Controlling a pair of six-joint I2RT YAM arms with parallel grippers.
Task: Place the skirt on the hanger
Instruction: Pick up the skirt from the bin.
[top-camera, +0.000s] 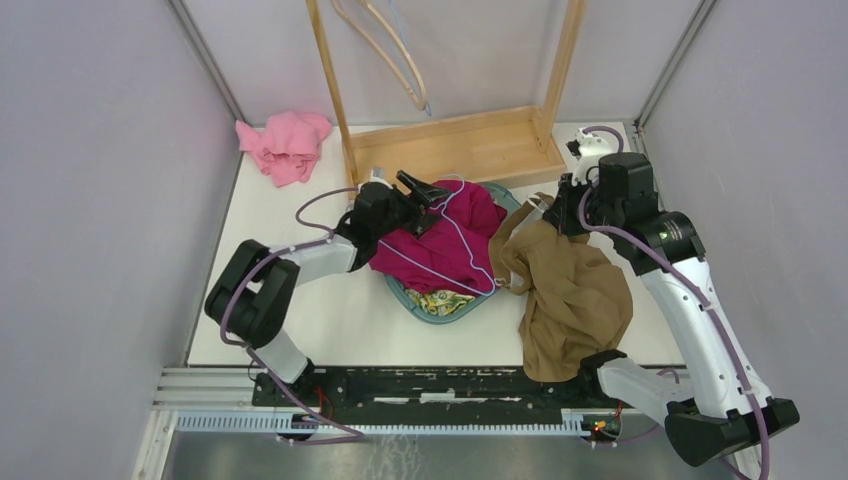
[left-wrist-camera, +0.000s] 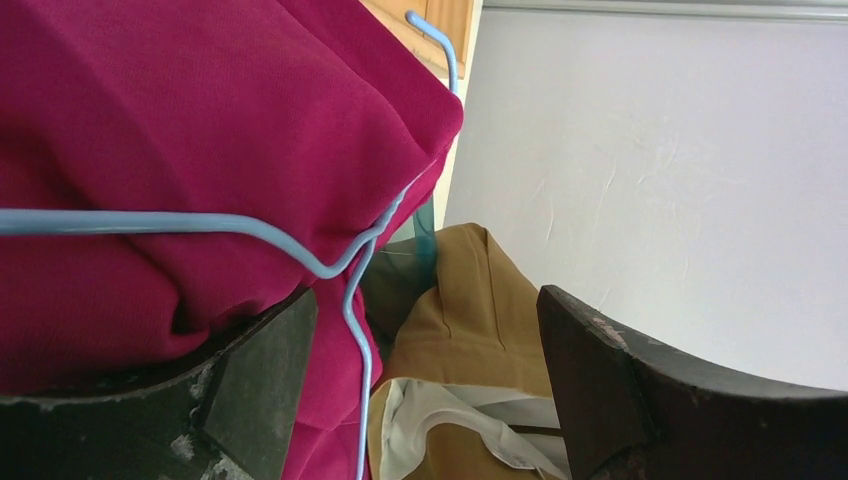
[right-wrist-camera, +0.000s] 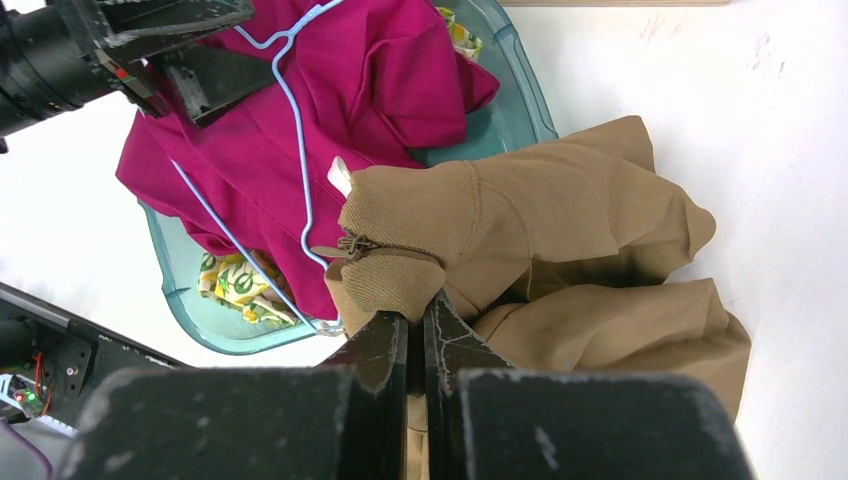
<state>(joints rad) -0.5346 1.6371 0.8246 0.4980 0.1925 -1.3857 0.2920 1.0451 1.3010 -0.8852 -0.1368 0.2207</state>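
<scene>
Tan skirt — heaped on the worktop just right of the teal basket, one bunched edge clenched in the right tool. Blue wire hanger — lying on the magenta garment in the basket, its wire passing between the released, spread fingers of the left tool.

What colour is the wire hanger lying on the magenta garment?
Light blue. The hanger shows best in the left wrist view.
</scene>
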